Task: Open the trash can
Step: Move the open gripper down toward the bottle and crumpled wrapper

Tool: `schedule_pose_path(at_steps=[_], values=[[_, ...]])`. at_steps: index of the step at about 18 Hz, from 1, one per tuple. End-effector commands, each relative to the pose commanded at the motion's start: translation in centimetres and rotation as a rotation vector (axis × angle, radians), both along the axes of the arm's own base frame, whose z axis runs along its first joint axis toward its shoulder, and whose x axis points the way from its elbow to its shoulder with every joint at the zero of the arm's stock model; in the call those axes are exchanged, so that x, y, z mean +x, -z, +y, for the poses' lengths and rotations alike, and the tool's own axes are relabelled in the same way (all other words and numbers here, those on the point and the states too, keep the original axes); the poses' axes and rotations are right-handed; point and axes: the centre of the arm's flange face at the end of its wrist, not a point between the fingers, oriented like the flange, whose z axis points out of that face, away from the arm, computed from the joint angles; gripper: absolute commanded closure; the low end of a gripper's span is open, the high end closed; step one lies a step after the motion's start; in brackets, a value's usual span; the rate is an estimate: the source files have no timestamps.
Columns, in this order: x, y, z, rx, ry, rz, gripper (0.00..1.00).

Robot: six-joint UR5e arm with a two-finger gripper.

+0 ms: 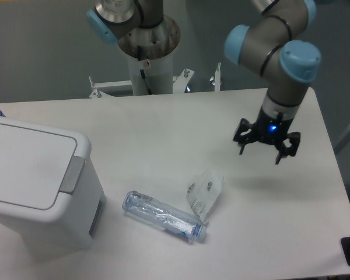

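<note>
The trash can [38,186] is a boxy white bin at the left front of the table. Its flat lid lies shut, and a grey push tab [73,174] sits at the lid's right rim. My gripper [261,151] hangs over the right half of the table, far from the can. It points down with its black fingers spread and nothing between them. A blue light glows on its wrist.
A clear crushed plastic bottle [163,216] lies on the table to the right of the can. Beside it is a crumpled white label or wrapper [206,192]. The arm's base column [149,55] stands at the table's back edge.
</note>
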Motion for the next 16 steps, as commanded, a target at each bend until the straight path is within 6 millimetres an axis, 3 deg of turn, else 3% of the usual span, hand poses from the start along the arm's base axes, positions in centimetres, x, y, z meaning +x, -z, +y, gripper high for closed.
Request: schedule_pose_path(at_steps=[4,8,11,13,16], values=[[1.3,-3.3,2.1,0.084,-0.032,-0.007,0.0],[1.3,-2.4,2.2,0.081,-0.033,-0.025,0.0],[1.6,-2.8,2.3,0.088,-0.029,-0.022,0.0],[2.9,-3.7,3.7,0.098,0.0,-0.009,0.0],[4.3,-7.0,6.6,0.144,-0.075,-0.017,0.0]])
